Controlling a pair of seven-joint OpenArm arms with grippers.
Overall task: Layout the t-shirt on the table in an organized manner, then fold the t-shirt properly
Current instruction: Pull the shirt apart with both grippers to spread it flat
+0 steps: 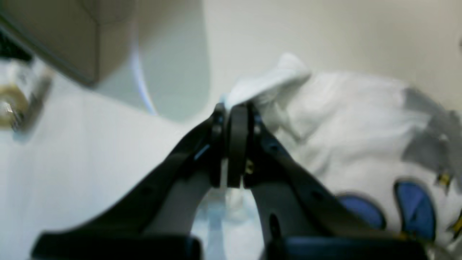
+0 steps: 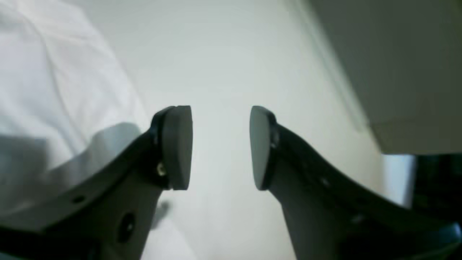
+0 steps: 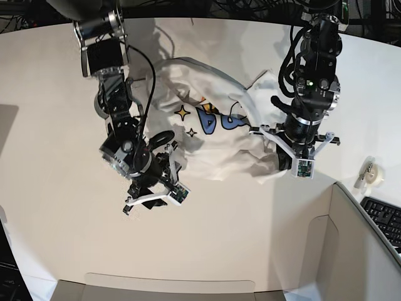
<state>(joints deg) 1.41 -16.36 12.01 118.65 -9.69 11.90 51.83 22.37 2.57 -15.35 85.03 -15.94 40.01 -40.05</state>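
Observation:
The white t-shirt (image 3: pixel 213 138) lies crumpled on the white table (image 3: pixel 62 188), its blue and yellow print and stars facing up. My left gripper (image 3: pixel 280 157) is at the shirt's right edge. The left wrist view shows that gripper (image 1: pixel 232 144) shut, with a raised fold of the t-shirt (image 1: pixel 325 119) pinched at its tips. My right gripper (image 3: pixel 145 199) hangs over bare table just off the shirt's lower left edge. In the right wrist view this gripper (image 2: pixel 221 144) is open with nothing between its pads, and the t-shirt (image 2: pixel 54 83) lies to its left.
A grey partition panel (image 3: pixel 351 244) stands at the lower right, with a keyboard (image 3: pixel 383 219) behind it and a tape roll (image 3: pixel 369 172) beside it. Cables hang along the table's far edge. The table's curved near edge (image 3: pixel 169 279) runs along the bottom.

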